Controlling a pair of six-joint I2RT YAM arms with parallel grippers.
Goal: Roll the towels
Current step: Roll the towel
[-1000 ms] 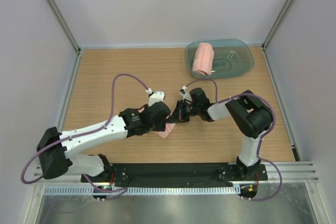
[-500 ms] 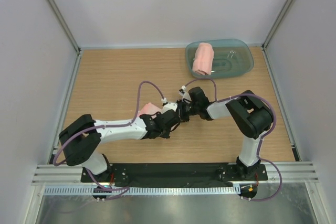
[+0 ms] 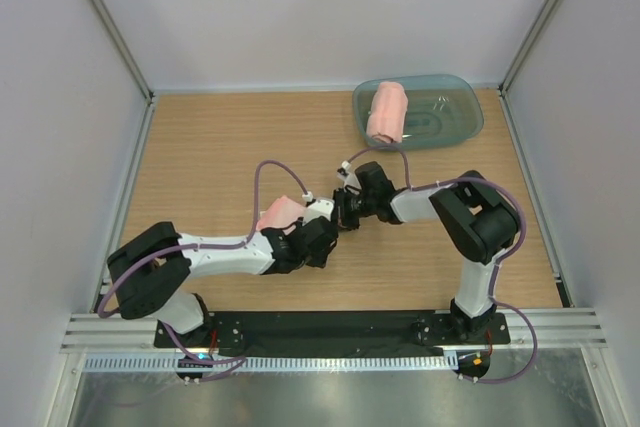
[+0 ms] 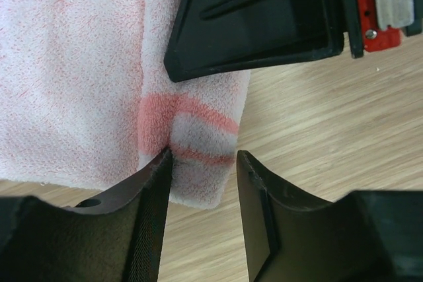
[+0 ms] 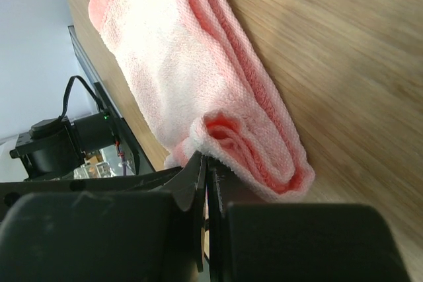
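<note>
1 towel [image 3: 387, 112] lies rolled in the tub [image 3: 447, 115]. The other towel [image 4: 79, 77] lies on the table [image 3: 200, 147], mid-front between the arms. The left gripper [image 4: 201, 163] is half open, straddling its striped corner. The right gripper [image 5: 206, 163] is closed, tips against the rolled end; whether it pinches cloth is unclear.

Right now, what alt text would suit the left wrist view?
A pink towel lies on a wooden table, its striped corner between the left gripper's open jaws. The right gripper's black tip overlaps the towel above them.
</note>
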